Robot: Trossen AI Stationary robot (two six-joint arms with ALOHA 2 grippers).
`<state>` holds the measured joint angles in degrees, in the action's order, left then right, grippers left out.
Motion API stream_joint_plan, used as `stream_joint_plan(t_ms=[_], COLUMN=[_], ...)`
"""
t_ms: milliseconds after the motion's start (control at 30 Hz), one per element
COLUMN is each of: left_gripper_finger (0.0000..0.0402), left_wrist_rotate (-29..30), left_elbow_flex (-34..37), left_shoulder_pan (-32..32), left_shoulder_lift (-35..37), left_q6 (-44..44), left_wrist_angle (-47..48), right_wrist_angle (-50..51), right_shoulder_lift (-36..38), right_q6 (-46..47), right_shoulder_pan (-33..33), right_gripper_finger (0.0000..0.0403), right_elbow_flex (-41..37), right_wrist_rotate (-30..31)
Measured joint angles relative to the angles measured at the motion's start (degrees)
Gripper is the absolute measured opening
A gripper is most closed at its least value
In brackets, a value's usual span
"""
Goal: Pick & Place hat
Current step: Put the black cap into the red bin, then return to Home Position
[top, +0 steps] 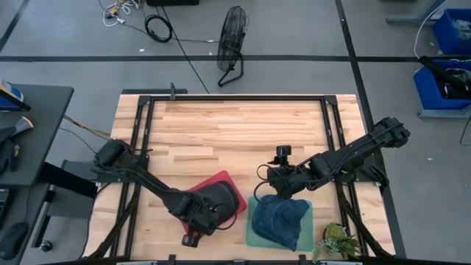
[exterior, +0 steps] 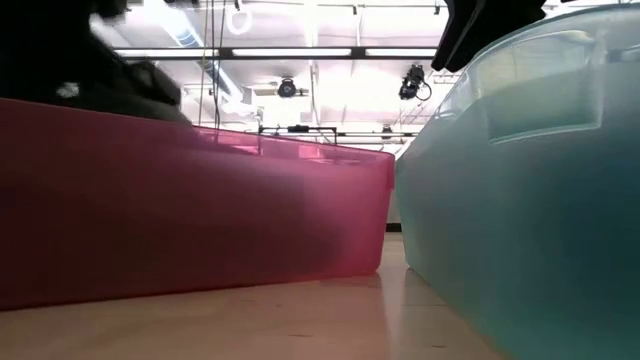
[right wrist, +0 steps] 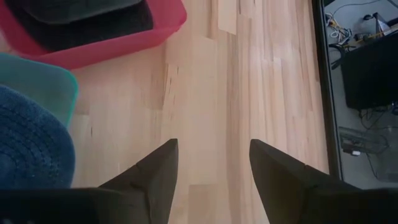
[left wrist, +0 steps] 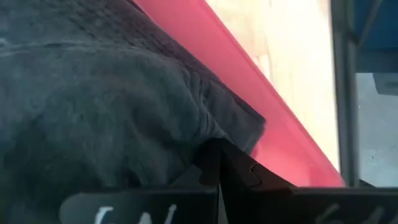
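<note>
A dark grey hat (top: 219, 197) lies in the red bin (top: 221, 179) at the table's near middle. It fills about half of the left wrist view (left wrist: 99, 106). My left gripper (top: 210, 210) is down in that bin, shut on the hat. A blue knitted hat (top: 278, 219) lies in the teal bin (top: 254, 234) to the right of the red bin, hanging over the bin's rim. My right gripper (right wrist: 211, 152) is open and empty above bare table just beyond the teal bin, and it also shows in the high view (top: 266, 178). My left gripper has a bunched fold of the grey hat (left wrist: 202, 134) at its fingertips (left wrist: 233, 171), near the red bin's wall. The cloth puckers toward the fingers. The hat covers part of the fingers, so the layers and the depth of the hold do not show. The hat lies in the bin.
The red bin (exterior: 200, 200) and teal bin (exterior: 530, 180) stand side by side with a narrow gap. A small green plant (top: 338, 239) sits at the near right corner. The table's far half is bare wood (top: 235, 125). A black frame (top: 140, 110) rims the table.
</note>
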<state>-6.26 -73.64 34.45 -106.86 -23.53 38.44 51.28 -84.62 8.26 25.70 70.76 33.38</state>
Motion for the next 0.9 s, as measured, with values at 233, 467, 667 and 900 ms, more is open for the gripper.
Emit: stream_joint_plan(t_ms=[233,467,667,900], left_gripper_finger=[0.0002,0.0002,0.0002,0.0002], left_wrist_rotate=[5.99,22.04,35.62,41.70], left_elbow_flex=[0.06,0.02,0.04,0.04], left_shoulder_pan=[1.45,2.19,-0.54,-3.22], left_shoulder_lift=[12.28,21.96,24.33,33.54], left_q6=[-0.21,2.34,-1.41,-4.38], left_wrist_angle=[1.37,4.20,14.29,25.49], right_wrist_angle=[0.11,0.28,2.91,21.41], right_shoulder_lift=[0.00,-0.02,0.52,4.91], right_q6=[-0.22,-0.37,-0.50,5.38], right_shoulder_pan=[-0.01,0.01,0.03,-0.16], right_gripper_finger=[0.0203,0.0203,0.0195,0.0097], right_elbow_flex=[-0.02,-0.02,-0.02,5.18], right_wrist_rotate=[-0.01,0.01,0.05,3.64])
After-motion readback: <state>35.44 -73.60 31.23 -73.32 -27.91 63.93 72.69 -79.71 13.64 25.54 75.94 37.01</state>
